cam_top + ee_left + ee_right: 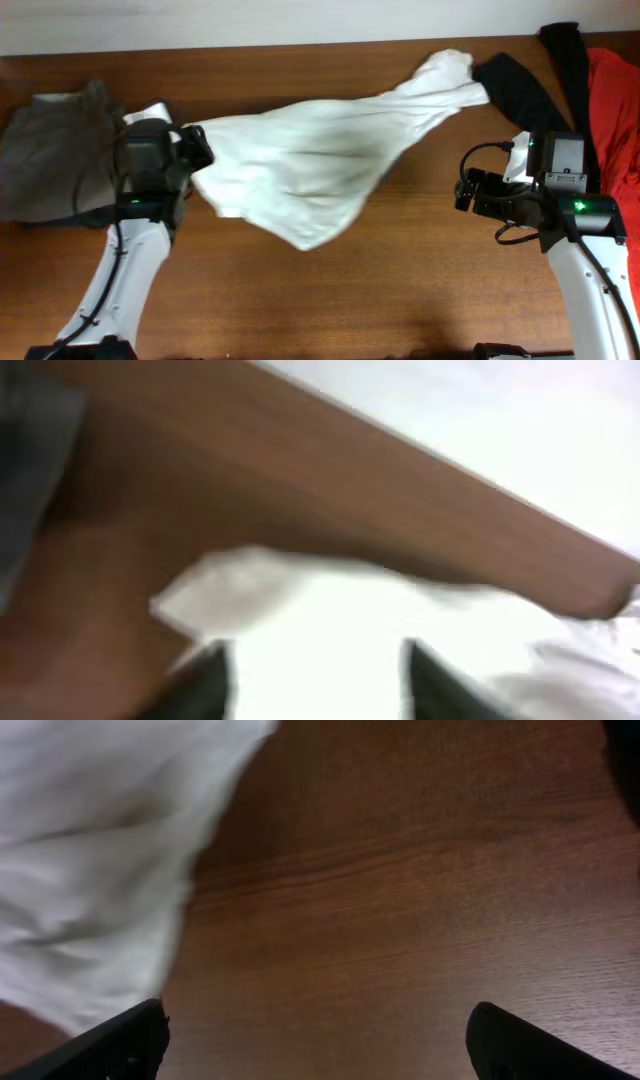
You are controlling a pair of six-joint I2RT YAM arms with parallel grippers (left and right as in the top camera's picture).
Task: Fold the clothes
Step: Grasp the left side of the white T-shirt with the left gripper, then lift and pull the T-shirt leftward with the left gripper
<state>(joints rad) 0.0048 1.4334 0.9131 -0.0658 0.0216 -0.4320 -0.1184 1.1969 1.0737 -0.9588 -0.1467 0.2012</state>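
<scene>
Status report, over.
Left gripper at edge of white shirt, grip unclear. Right gripper open, empty. Shirt crumpled, not folded. Black garment beside its right end.

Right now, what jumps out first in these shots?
The white T-shirt lies rumpled across the middle of the brown table, its left edge at the left arm's jaws. Next, the orange-red garment at the far right edge beside a black garment, and a grey-brown heap at far left.
</scene>
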